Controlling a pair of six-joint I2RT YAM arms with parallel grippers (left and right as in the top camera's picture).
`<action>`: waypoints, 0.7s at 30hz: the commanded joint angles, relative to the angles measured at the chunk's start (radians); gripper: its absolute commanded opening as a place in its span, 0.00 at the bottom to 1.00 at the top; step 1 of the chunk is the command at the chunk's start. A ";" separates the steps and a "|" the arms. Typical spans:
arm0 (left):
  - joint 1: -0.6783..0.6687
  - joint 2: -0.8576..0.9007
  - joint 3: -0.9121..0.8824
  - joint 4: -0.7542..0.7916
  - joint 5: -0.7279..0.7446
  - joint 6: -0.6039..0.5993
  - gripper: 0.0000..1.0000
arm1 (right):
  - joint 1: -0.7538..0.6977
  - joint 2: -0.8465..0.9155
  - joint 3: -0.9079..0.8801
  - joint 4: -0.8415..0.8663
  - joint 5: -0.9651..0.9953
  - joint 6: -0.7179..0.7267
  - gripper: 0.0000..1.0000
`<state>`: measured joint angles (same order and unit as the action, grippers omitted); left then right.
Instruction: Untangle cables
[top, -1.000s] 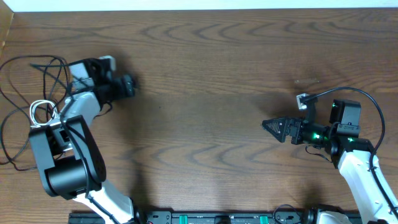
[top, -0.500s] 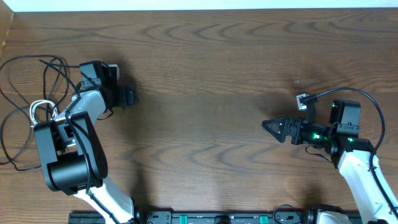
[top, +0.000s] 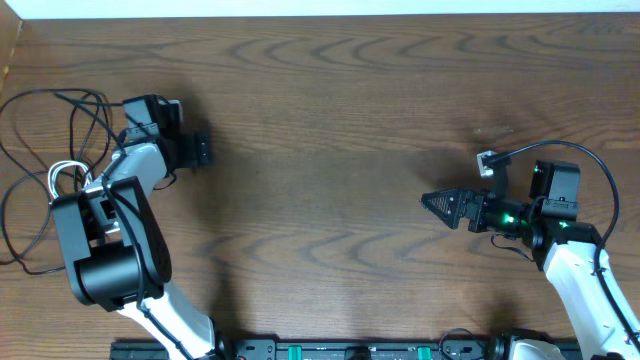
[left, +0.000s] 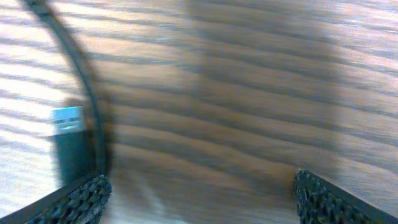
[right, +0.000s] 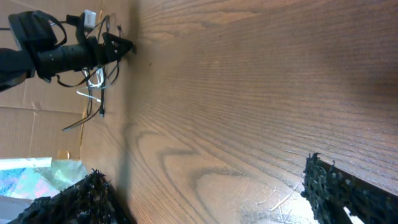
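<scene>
Dark wood-grain worktop (top: 350, 120), pale wall strip running along the far edge.

Left end effector (top: 198, 150) is hovering low with jaws spread wide and gripping nothing. Right end effector (top: 437, 203) is also standing fully open and empty, well apart from the tangle and pointing across the middle of the worktop.

The long thin black cord (top: 50, 93) is lying in crossing loops at the left edge, behind the left arm. The short thin white cord (top: 62, 172) is sitting coiled among those loops, close against the arm's forearm.

Judgement on the step in hand: the left arm is picking a first strand. It should be going for a free end, not a crossing, closing on one strand only, then drawing it slowly away from the loops so the white coil is not dragged along.

View differences: the left wrist camera is showing a black strand (left: 87, 106) and a dark plug with a silver tip (left: 69, 121) just beside the left finger (left: 81, 196); blurred, and overhead is hiding both under the arm. The right wrist camera is catching the tangle (right: 93, 81) only far off, in the upper left corner.
</scene>
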<state>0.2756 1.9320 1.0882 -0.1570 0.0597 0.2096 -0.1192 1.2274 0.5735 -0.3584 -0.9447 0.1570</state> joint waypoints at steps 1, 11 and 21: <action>0.053 0.092 -0.052 -0.044 -0.158 0.029 0.94 | 0.003 -0.012 0.004 -0.002 -0.003 0.015 0.99; 0.211 0.092 -0.052 -0.044 -0.158 0.022 0.95 | 0.003 -0.012 0.004 -0.002 -0.003 0.014 0.99; 0.371 0.092 -0.052 0.003 -0.158 -0.058 0.95 | 0.003 -0.012 0.004 -0.003 -0.004 0.024 0.99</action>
<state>0.5930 1.9366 1.0908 -0.1310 0.0147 0.1814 -0.1192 1.2274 0.5735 -0.3588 -0.9447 0.1719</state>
